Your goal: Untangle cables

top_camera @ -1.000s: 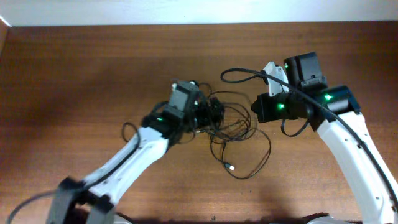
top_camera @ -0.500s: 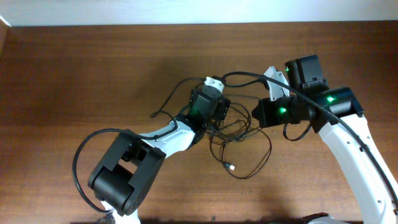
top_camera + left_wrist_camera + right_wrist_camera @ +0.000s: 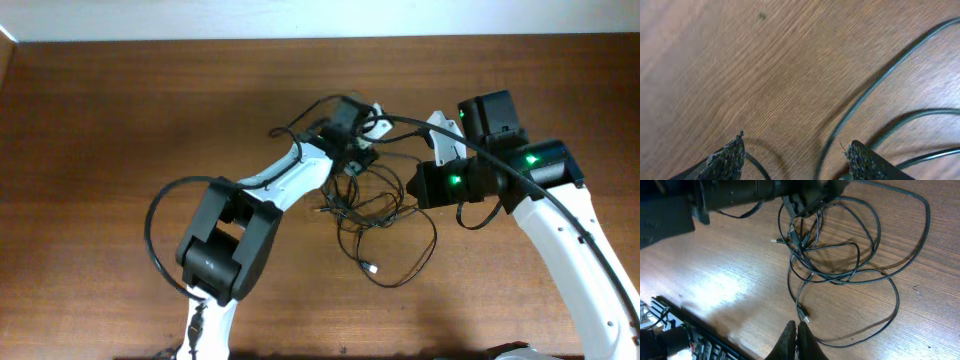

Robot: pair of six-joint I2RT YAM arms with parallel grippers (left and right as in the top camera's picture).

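Near the middle of the table (image 3: 110, 130), between the two arms, the cables (image 3: 385, 215) lie in one loose tangle. Their strands cross thickly in a knot at the far side of the bunch, and wider loops spread out toward the near side and the right. One plug (image 3: 372, 268) lies free on the wood at the near edge of the tangle. In the right wrist view a second plug (image 3: 774, 241) pokes out beside the knot. No cable lies apart from the others, so the untangling looks barely begun, and pulling each of them clear is all left to do.

The left gripper (image 3: 795, 152) is low over the far edge of the bunch with its jaws apart. A strand (image 3: 862, 95) runs across the wood and down between its fingers (image 3: 730, 155), but nothing is clamped. The left arm stretches from the near left edge across to the knot, its wrist tipped down.

The right gripper (image 3: 796, 330) has its fingertips pressed together on nothing. It hangs off to the right of the tangle, clear of the cables, pointing toward them, with its arm bent up from the near right.
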